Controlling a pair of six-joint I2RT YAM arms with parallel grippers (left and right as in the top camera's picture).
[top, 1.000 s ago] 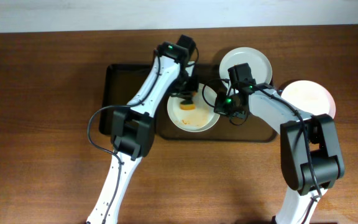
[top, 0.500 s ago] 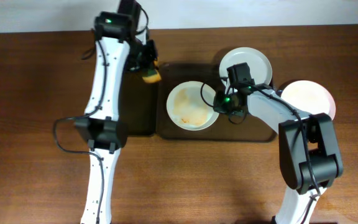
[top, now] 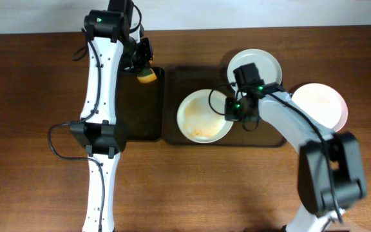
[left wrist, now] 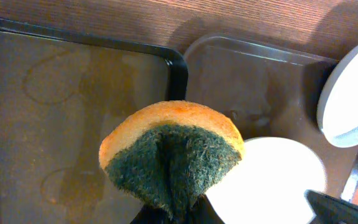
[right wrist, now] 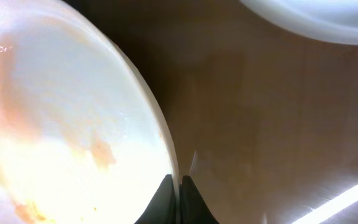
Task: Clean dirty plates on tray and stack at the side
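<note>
On the wood table (top: pixel 31 129), your flat brown tray (top: pixel 192 80) sits under a lifted round white plate (top: pixel 201 116), glossy and streaked orange; your right gripper (top: pixel 229 113) is pinched tight on its rim. Over the black tray (top: pixel 143 109), your left gripper (top: pixel 144 69) squeezes a domed, fibrous orange-and-green sponge (top: pixel 147 77)

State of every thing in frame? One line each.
sponge: held by left gripper above black tray.
middle plate: lifted just above brown tray, orange streaks, rim pinched by right gripper.
top plate: overhangs brown tray's far edge, looks clean.
right plate: on table, off the tray.
left gripper: shut on sponge.
right gripper: shut on middle plate.
</note>
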